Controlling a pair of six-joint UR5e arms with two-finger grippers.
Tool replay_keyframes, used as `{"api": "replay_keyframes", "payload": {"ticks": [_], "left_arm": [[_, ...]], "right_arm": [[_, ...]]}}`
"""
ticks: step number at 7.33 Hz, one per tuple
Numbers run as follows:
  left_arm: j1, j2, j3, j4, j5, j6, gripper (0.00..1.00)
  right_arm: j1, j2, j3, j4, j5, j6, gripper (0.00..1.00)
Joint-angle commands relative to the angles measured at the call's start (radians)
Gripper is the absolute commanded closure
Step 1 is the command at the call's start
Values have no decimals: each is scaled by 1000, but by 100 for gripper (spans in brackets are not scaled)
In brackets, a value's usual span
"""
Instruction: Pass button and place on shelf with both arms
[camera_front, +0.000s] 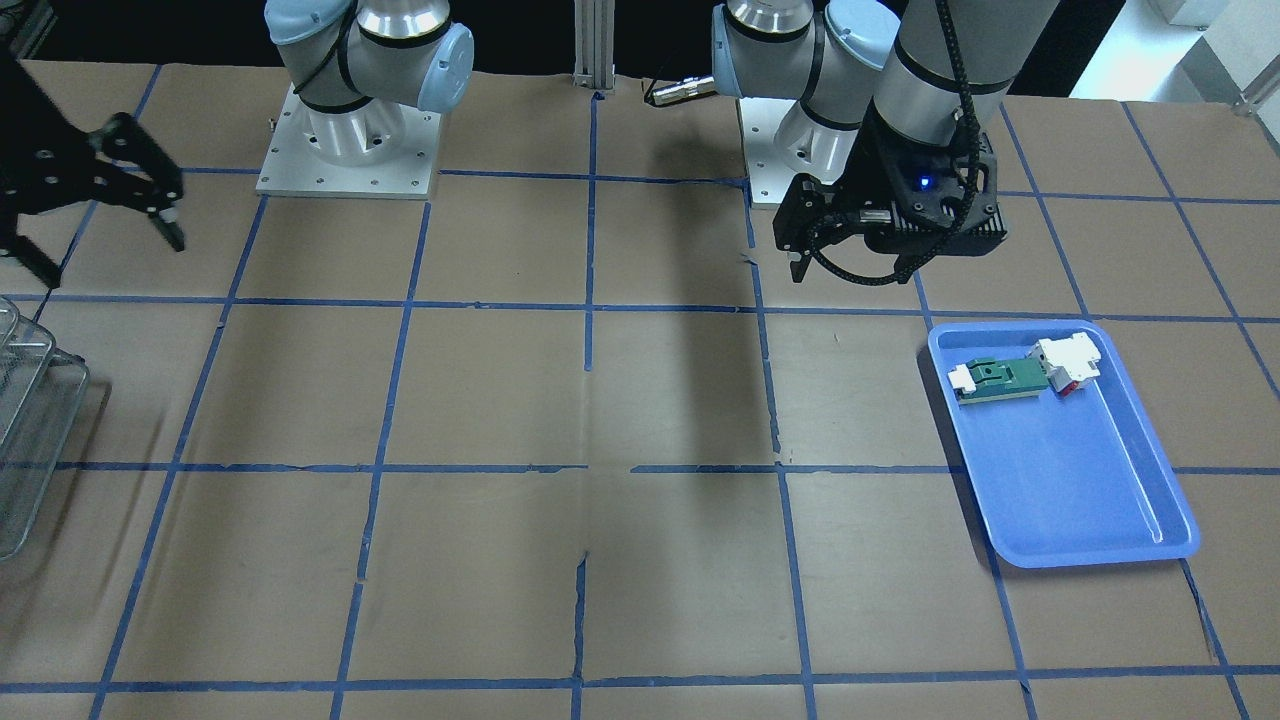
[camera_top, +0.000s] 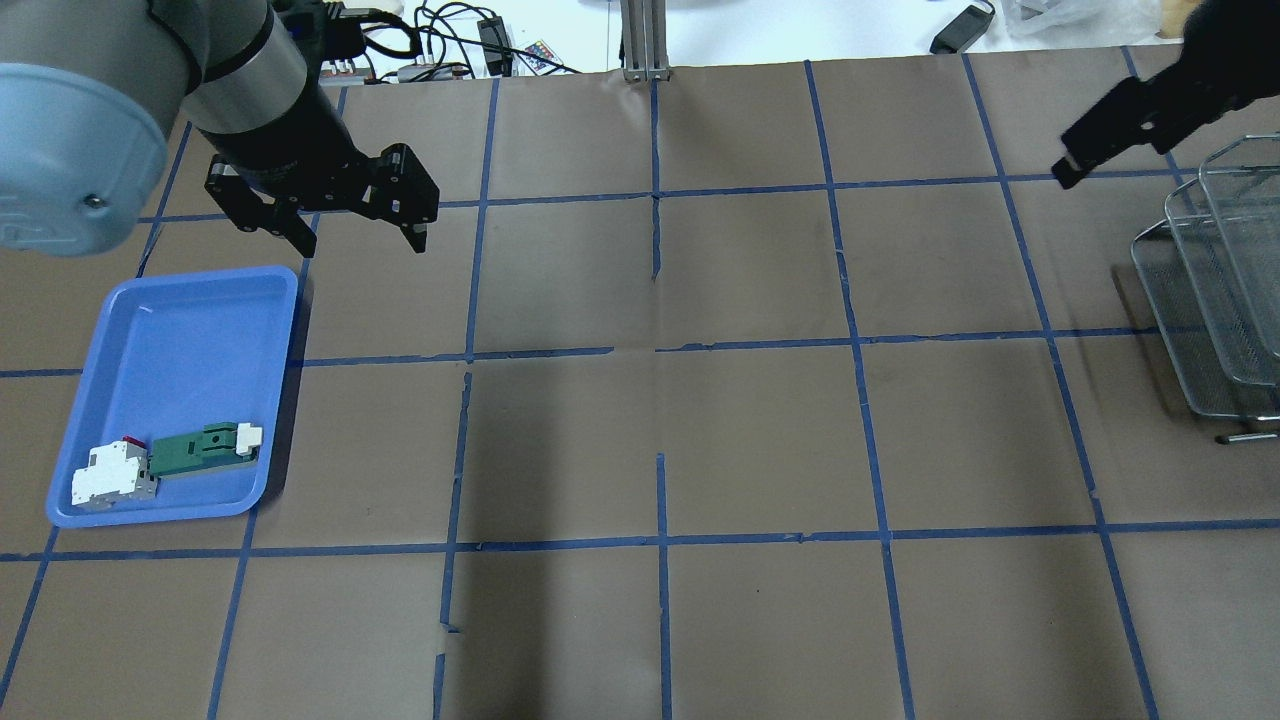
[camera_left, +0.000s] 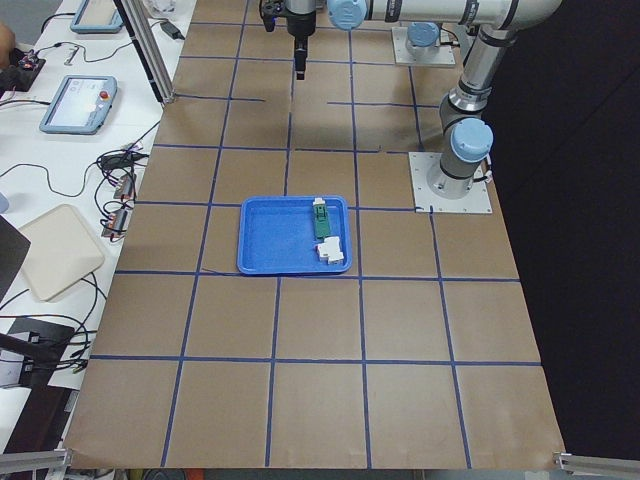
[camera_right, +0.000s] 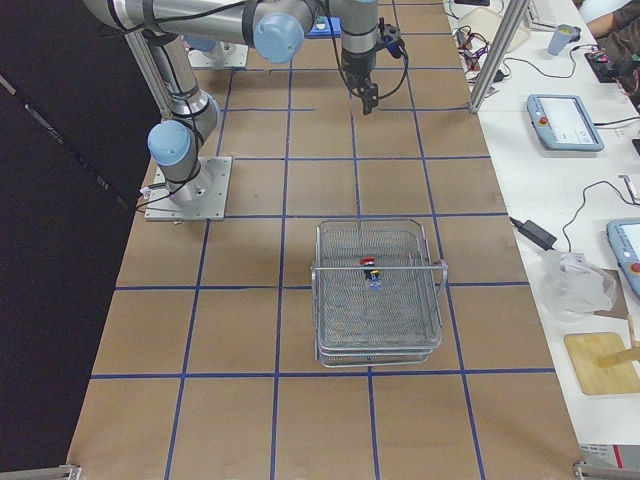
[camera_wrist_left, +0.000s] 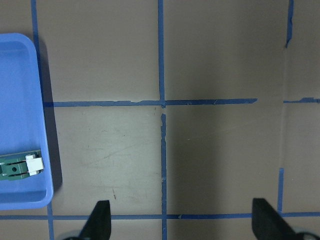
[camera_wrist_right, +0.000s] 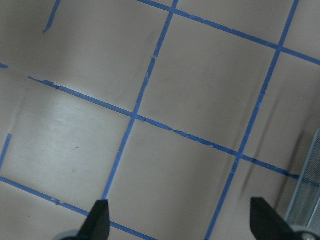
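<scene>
Closest in, from over the robot's shoulders, is the big pale-blue joint cap (camera_top: 70, 150) of the left arm (camera_top: 250, 90). Below it the left gripper (camera_top: 364, 246) hangs above the worktop (camera_top: 760, 440), just past the far corner of the blue tray (camera_top: 180, 275). Its fingers (camera_wrist_left: 98, 220) are spread wide with nothing between them. In the near end of the tray a green-and-white part (camera_top: 205, 450) lies flat, with a white block (camera_top: 110, 475) touching its end.

Across the brown paper and blue tape lines, the right gripper (camera_front: 115, 265) hovers off the surface near the shelf (camera_right: 380, 228) but not over it. Its fingers (camera_wrist_right: 98, 220) are likewise released and hold nothing.

The button (camera_right: 370, 268) is on the shelf: seen from the right end of the worktop, its red head shows against the mesh of the top tier, toward the end nearer the arms. Neither gripper touches it. How it is lying is too small to make out.
</scene>
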Motion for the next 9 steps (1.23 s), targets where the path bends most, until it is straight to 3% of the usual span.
{"api": "replay_keyframes", "payload": {"ticks": [1, 3, 9], "left_arm": [[1, -9, 14, 0, -4, 0, 0], [25, -33, 56, -7, 6, 0, 0], [18, -43, 50, -7, 9, -8, 0]], "right_arm": [[233, -2, 5, 3, -113, 475, 0], [262, 5, 51, -7, -134, 581, 0], [216, 38, 45, 0, -129, 560, 0]]}}
